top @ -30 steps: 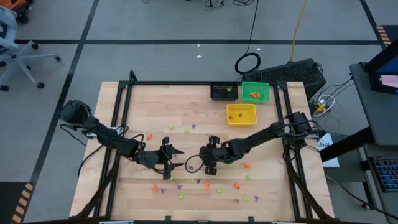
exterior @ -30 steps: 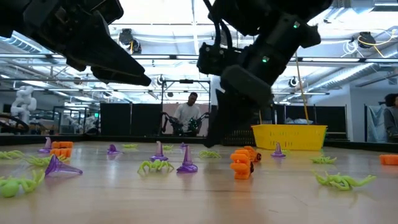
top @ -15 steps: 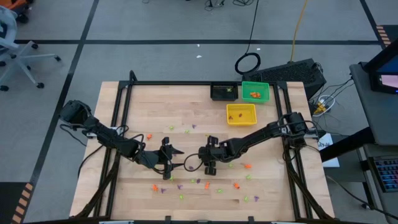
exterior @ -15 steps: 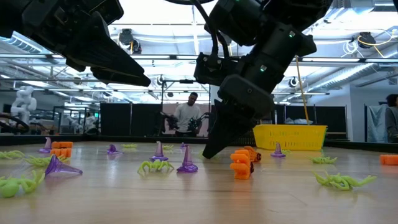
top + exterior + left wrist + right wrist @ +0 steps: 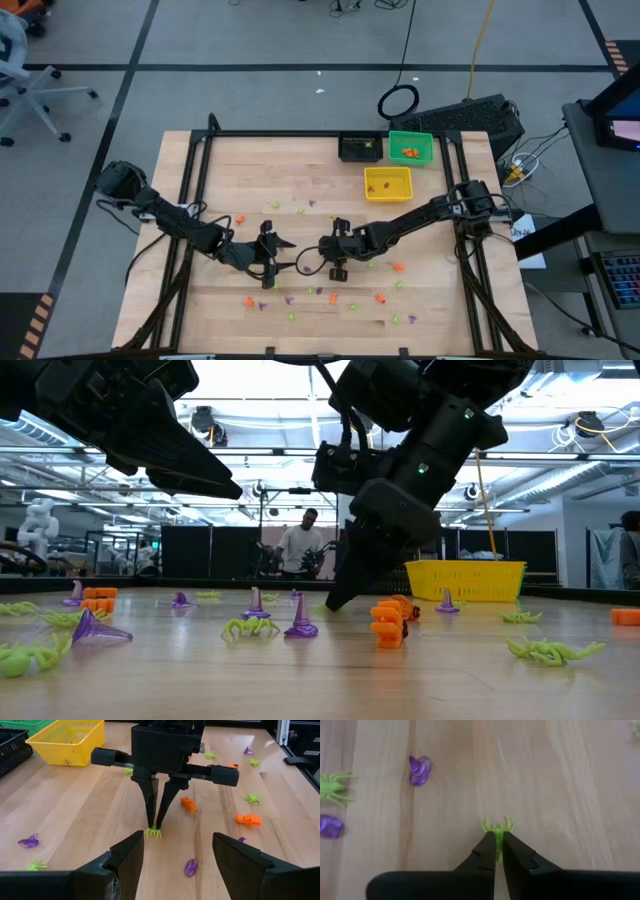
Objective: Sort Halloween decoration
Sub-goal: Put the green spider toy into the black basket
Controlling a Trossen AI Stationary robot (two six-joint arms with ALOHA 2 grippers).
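High view: right gripper (image 5: 325, 249) mid-table, a bit toward front edge; it dropped lower & pressed shut within the last sec.

Left wrist: right gripper's tips pinch a green spider (image 5: 153, 833) on the wood.

Right wrist: spider nipped — pick looks made. Left gripper (image 5: 175, 862) spread, empty.

Robotics lab, open-plan. Wooden table (image 5: 300, 180) in a black frame on grey carpet tiles marked with black tape lines. Office chair (image 5: 25, 75) at far left, a loose cable loop (image 5: 399, 101) on the floor beyond the table, a workstation (image 5: 610, 120) at right. Across the table: bright ceiling strip lights, dark partition panels, a person (image 5: 301, 545) standing at more robot rigs.
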